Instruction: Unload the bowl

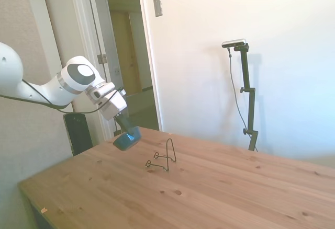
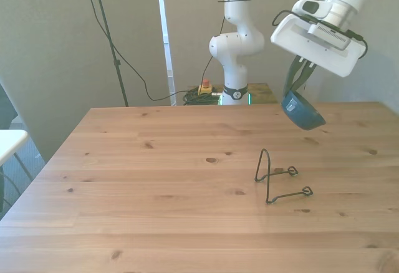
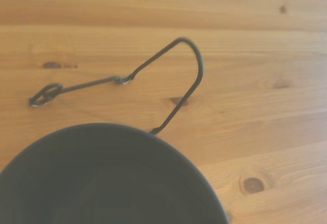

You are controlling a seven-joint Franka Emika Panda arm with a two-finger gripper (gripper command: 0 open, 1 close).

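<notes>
Above table point(image 2: 156, 192), bowl point(image 2: 303, 112) in gripper point(image 2: 298, 83)

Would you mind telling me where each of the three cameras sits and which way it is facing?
Side view: off one side of the table, looking across it at the wall and doorway; the white arm enters from the left, the gripper holding the bowl in the air.
Front view: across the table, facing the robot's base; shows the arm, the bowl and the wire rack.
Wrist view: on the wrist, looking down past the bowl at the rack; no robot parts show.
All three views share the bowl and the rack.
</notes>
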